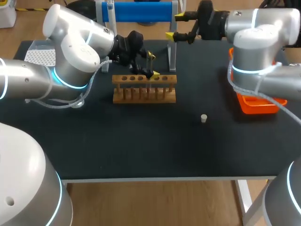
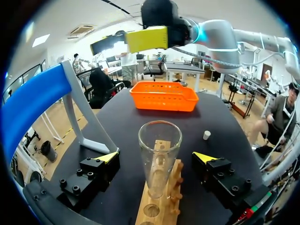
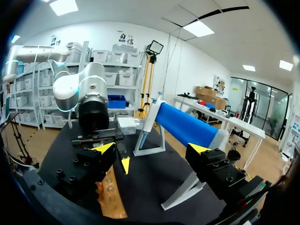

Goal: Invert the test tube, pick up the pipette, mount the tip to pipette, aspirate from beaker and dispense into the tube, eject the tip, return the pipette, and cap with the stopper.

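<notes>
A clear glass test tube [image 2: 158,154] stands mouth up in the wooden rack [image 2: 161,199], near the middle of it. My left gripper [image 2: 157,157] is open around the tube, one yellow tip on each side and both clear of the glass. In the head view this gripper [image 1: 152,65] hangs over the middle of the rack [image 1: 144,88]. My right gripper [image 1: 175,25] is open and empty, near the right end of the blue-barred pipette stand [image 1: 136,12]. The pipette [image 3: 146,126] hangs on the stand's far end. A small white stopper [image 1: 204,118] lies on the table.
An orange basket [image 1: 256,102] sits at the table's right edge, under my right arm. A white tip box [image 1: 40,55] is at the back left, behind my left arm. The stand's grey leg [image 1: 172,56] stands just behind the rack's right end.
</notes>
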Robot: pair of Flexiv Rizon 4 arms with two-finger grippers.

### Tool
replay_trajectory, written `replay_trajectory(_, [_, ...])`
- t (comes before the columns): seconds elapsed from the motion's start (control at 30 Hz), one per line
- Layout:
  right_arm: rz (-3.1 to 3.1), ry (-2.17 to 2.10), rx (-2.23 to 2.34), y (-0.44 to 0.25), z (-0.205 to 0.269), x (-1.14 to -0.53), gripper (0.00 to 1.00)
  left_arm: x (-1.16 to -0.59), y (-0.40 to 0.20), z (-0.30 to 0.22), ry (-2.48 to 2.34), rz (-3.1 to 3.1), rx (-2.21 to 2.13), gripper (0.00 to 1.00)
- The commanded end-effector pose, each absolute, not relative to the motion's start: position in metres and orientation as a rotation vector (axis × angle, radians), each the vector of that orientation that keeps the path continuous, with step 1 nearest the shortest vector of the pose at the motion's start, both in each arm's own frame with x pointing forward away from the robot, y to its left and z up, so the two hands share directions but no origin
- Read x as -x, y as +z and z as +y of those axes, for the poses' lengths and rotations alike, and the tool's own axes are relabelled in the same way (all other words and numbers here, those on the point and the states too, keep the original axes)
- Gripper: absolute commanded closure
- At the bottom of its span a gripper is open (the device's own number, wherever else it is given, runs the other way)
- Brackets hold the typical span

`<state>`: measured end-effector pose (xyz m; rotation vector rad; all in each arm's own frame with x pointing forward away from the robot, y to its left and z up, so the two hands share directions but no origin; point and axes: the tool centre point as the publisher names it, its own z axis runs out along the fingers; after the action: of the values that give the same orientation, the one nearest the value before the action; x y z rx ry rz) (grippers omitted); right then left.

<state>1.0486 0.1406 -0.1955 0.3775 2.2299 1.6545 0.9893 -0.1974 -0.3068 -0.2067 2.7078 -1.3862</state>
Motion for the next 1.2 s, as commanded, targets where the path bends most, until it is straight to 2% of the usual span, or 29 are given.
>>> replay_trajectory(0.03, [2.207,1.639,-0.400,-0.186,0.088,-0.998,0.00,-0.990,-0.307,-0.198,-1.387,2.709,0.206,0.00])
replay_trajectory(0.6, [2.205,1.628,-0.504,-0.213,-0.006,-0.901,0.00,-0.990,-0.307,-0.198,-1.387,2.709,0.206,0.00])
replay_trajectory(1.2, [2.178,1.633,-0.585,-0.263,-0.037,-0.837,0.00,-0.990,-0.307,-0.198,-1.387,2.709,0.206,0.00])
